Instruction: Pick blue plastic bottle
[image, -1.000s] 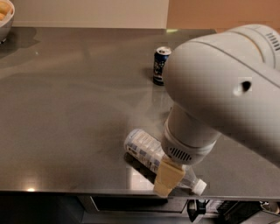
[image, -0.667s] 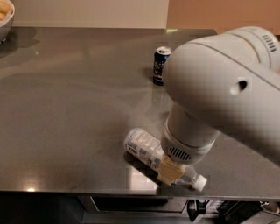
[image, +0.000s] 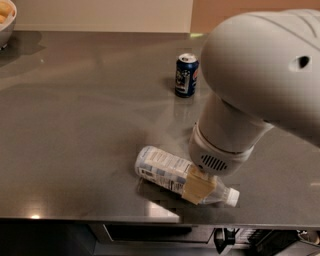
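The blue plastic bottle (image: 167, 172) lies on its side near the front edge of the steel counter (image: 75, 125). It is clear, with a pale blue-and-white label and a white cap (image: 233, 196) pointing right. My gripper (image: 199, 184) hangs under the big white arm (image: 260, 85) and sits on the bottle's neck end. One tan finger (image: 196, 189) presses across the near side of the bottle. The other finger is hidden behind the wrist. The gripper looks shut on the bottle, whose left end rests on the counter.
A dark blue soda can (image: 186, 75) stands upright behind the bottle, just left of the arm. A white bowl (image: 6, 22) sits at the far left corner. The counter's front edge (image: 150, 220) runs just below the bottle.
The tan finger has moved away from the front edge, across the bottle. The bottle's cap end has shifted the same way with it. The soda can has not moved.
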